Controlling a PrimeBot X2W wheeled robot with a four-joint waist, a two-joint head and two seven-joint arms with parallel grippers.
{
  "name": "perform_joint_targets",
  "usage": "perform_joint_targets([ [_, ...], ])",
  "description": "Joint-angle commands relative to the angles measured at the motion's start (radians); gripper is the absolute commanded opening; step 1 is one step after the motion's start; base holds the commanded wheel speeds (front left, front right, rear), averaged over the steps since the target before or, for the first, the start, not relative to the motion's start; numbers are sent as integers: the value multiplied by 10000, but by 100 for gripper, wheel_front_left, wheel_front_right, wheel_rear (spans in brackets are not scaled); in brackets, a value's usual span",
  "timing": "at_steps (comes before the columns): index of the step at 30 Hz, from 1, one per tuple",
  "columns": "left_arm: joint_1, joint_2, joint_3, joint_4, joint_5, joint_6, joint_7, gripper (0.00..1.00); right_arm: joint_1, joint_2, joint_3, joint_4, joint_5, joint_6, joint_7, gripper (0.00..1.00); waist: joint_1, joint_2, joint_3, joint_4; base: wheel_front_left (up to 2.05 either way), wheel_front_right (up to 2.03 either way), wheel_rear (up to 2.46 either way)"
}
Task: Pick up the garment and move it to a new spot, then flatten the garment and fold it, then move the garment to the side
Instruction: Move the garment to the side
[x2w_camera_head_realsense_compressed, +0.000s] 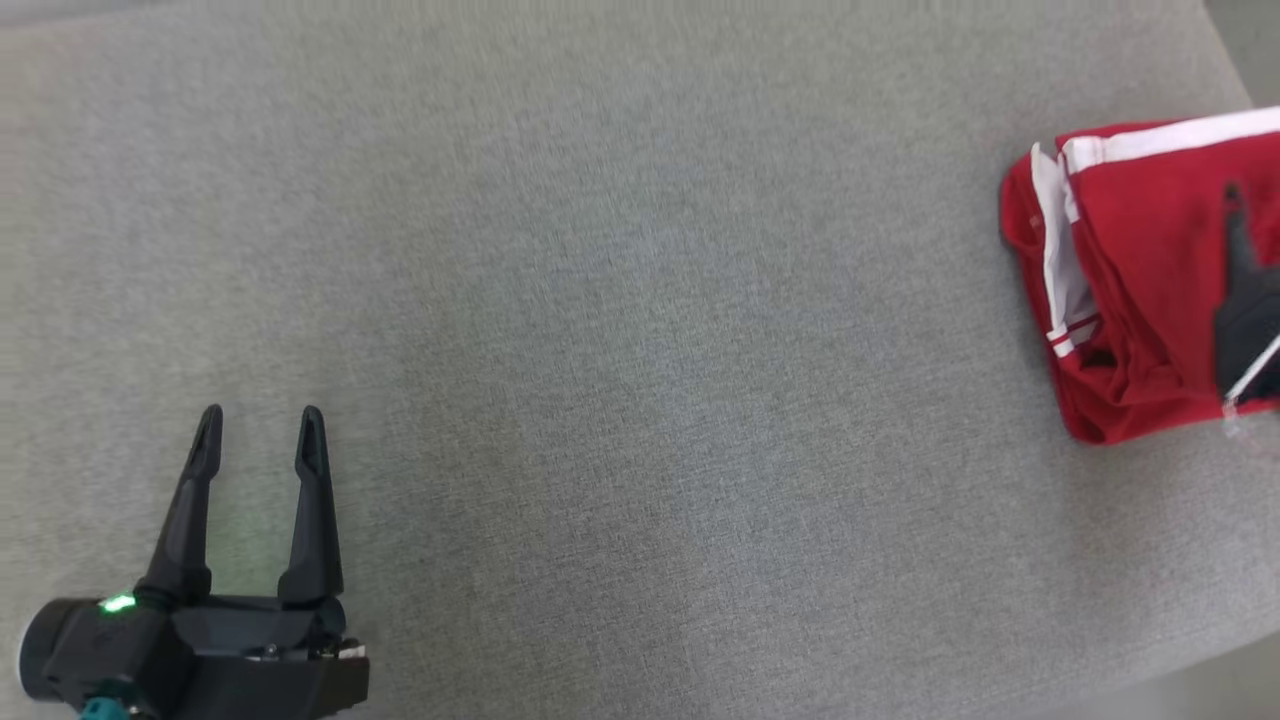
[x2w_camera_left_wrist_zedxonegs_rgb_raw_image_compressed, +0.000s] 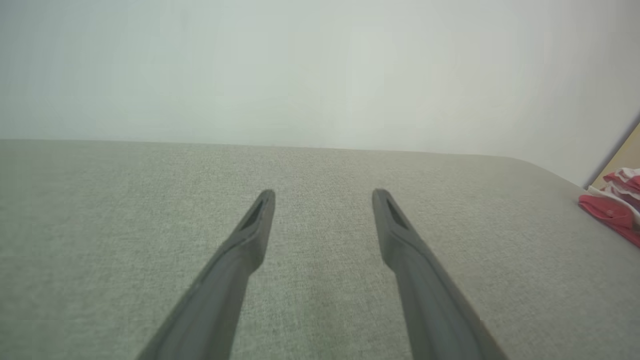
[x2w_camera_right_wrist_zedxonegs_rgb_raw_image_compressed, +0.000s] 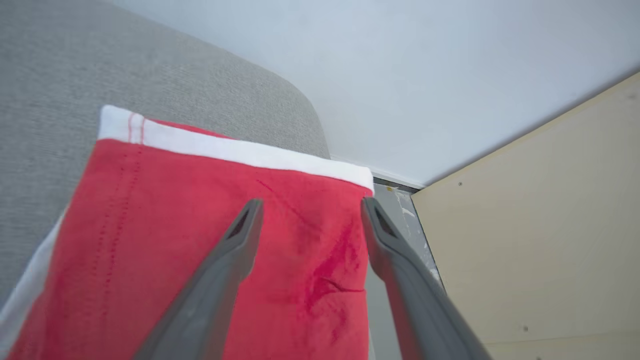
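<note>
The garment (x2w_camera_head_realsense_compressed: 1150, 270) is red with white trim, folded into a compact stack at the right edge of the grey cushioned surface (x2w_camera_head_realsense_compressed: 620, 330). It also appears as a red bundle (x2w_camera_left_wrist_zedxonegs_rgb_raw_image_compressed: 612, 212) far right in the left wrist view. My right gripper (x2w_camera_right_wrist_zedxonegs_rgb_raw_image_compressed: 310, 210) hovers open just above the red cloth (x2w_camera_right_wrist_zedxonegs_rgb_raw_image_compressed: 175, 240), its two fingers spread with nothing pinched between them; one dark finger (x2w_camera_head_realsense_compressed: 1240, 250) lies over the garment in the head view. My left gripper (x2w_camera_head_realsense_compressed: 260, 425) stands open at the lower left, far from the garment, over bare fabric.
The grey surface ends in a rounded far corner (x2w_camera_right_wrist_zedxonegs_rgb_raw_image_compressed: 300, 115). Beyond it are a pale wall (x2w_camera_right_wrist_zedxonegs_rgb_raw_image_compressed: 425, 75) and a beige panel (x2w_camera_right_wrist_zedxonegs_rgb_raw_image_compressed: 540, 225) to the right of the garment. A narrow strip of floor (x2w_camera_right_wrist_zedxonegs_rgb_raw_image_compressed: 405, 205) lies between them.
</note>
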Motion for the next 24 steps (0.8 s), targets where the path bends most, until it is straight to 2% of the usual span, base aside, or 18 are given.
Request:
perform_joint_targets([
  [1,146,-45,22,53,-13,10,-28,100,243,117,-37,-25,51,-33,-85,100,0,0,-420,134,0,0,0],
  [8,618,-354,310,538,-135,10,-28,100,1256,1134,-56,-881,1105,-32,-1040,100,0,0,-1555,653,0,0,0],
  [14,969,-538,770,877,-62,10,-28,100,2527,1559,518,-2189,2088,-33,-1547,100,0,0,-2373,1140,0,0,0],
  [18,1147,-584,1052,1233,47,10,-28,100,3408,1967,576,-2942,2342,-32,-1674,100,0,0,-2858,1416,0,0,0],
  [24,1322,-544,1141,1833,186,10,-28,100,4751,2784,503,-3374,2484,-32,-2088,100,0,0,-3591,1722,0,0,0],
])
